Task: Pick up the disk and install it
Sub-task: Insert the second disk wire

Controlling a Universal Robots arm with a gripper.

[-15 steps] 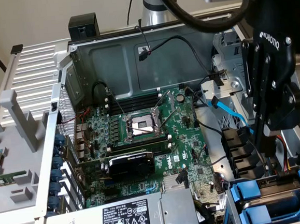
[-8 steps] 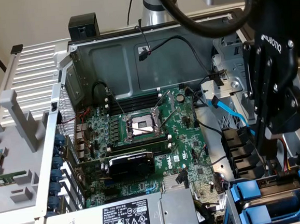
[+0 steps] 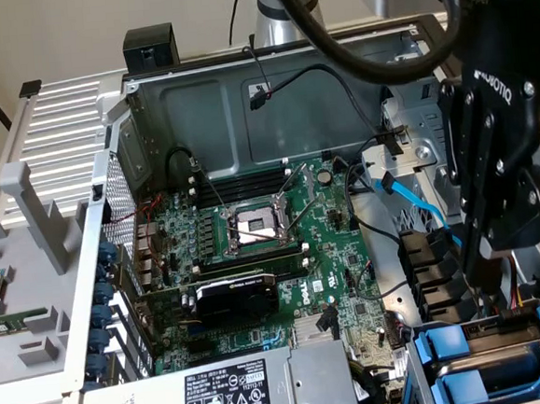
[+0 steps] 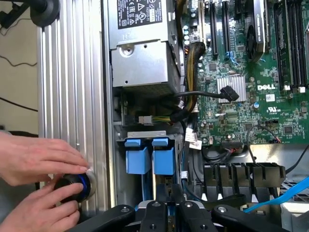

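Two brands read: DELL on motherboard [image 4: 270,108]; ROBOTIQ on pincer [image 3: 476,275].

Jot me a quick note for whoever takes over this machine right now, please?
Gripper: hangs close over the drive bay, at the exterior view's right.
Disks: two blue-framed disks sit side by side in that bay.
Hands: a person's hands rest on a black knob by the ribbed case panel.
Done: disks look slotted in.
Left: whether fully seated, cannot tell.

Gripper [image 3: 474,275] pointing straight down, jaws nearly together
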